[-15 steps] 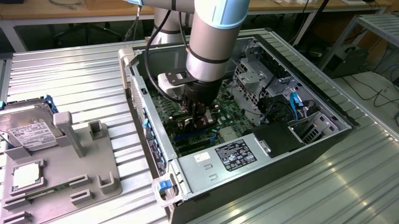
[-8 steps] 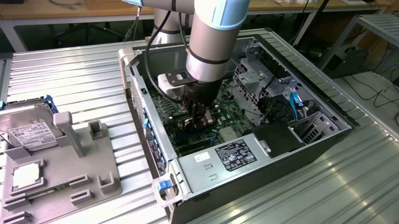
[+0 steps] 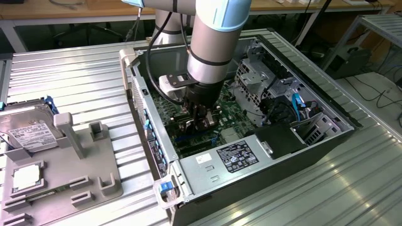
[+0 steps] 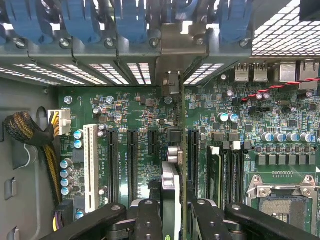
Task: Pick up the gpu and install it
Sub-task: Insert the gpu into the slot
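Note:
The gpu (image 4: 176, 150) stands on edge over the green motherboard (image 4: 130, 107), seen as a thin line with its silver end bracket (image 4: 177, 47) up against the case's rear slot openings. My gripper (image 4: 175, 222) is shut on it, a black finger (image 4: 148, 220) on each side. In the exterior view the gripper (image 3: 197, 121) is deep inside the open computer case (image 3: 326, 101), low over the board, and the card between its fingers is mostly hidden. I cannot tell whether the card's edge sits in a slot or just above it.
Black expansion slots (image 4: 131, 160) and a white slot (image 4: 91, 167) lie beside the card, with a CPU socket (image 4: 280, 205), braided cables (image 4: 27, 130) and blue latches (image 4: 131, 20) nearby. Outside the case, a grey fixture (image 3: 69, 188) holds a hard drive (image 3: 28, 127) and a CPU chip (image 3: 28, 176).

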`<state>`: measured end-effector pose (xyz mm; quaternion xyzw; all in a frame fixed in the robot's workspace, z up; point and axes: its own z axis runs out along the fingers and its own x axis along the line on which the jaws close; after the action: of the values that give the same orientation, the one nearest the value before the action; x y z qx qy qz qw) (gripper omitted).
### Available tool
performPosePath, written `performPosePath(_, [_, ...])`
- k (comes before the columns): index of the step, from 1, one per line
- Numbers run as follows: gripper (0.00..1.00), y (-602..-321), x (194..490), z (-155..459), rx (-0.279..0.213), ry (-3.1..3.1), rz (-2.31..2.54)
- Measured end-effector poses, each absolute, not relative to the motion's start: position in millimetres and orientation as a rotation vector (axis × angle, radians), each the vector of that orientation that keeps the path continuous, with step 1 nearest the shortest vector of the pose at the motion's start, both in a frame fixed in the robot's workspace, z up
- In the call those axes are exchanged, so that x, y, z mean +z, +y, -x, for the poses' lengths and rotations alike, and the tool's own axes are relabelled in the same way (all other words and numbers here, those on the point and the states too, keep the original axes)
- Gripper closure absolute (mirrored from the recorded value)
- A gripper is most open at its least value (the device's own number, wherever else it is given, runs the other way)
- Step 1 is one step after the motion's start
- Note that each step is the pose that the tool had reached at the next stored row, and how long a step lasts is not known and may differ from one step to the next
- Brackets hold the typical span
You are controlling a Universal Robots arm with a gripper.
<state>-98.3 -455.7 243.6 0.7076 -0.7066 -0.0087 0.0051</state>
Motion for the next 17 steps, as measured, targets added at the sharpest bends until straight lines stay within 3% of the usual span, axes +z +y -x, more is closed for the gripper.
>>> performPosePath(17, [0.72, -455.7, 243.5, 98.3, -0.027, -2.213, -2.216])
